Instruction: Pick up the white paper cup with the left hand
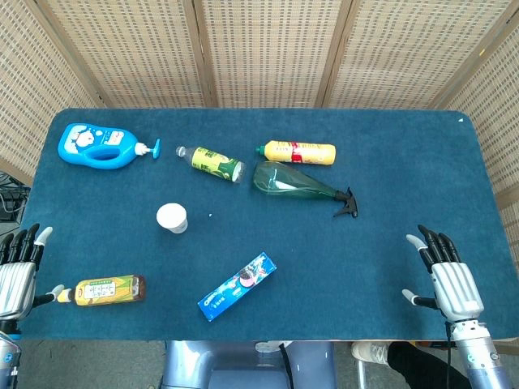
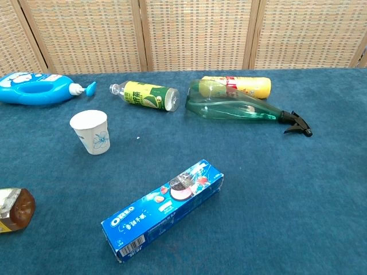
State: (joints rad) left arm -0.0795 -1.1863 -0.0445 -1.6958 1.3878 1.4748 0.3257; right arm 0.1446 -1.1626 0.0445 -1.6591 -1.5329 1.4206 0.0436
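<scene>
The left hand (image 1: pixel 18 267) showed at the edge of the head view as a silver-grey ribbed back with black fingers, one ending in a white tip. Its thumb had a pale tip too, with a dark segment behind it. The right hand (image 1: pixel 448 271) was built the same way: a silver, ridged metal back, black fingers, one capped in white, and a white-tipped thumb on a dark stalk. Below it the wrist (image 1: pixel 478 344) was a grey cylinder with a blue ring, and a thin black cable (image 1: pixel 448 332) ran beside it.
</scene>
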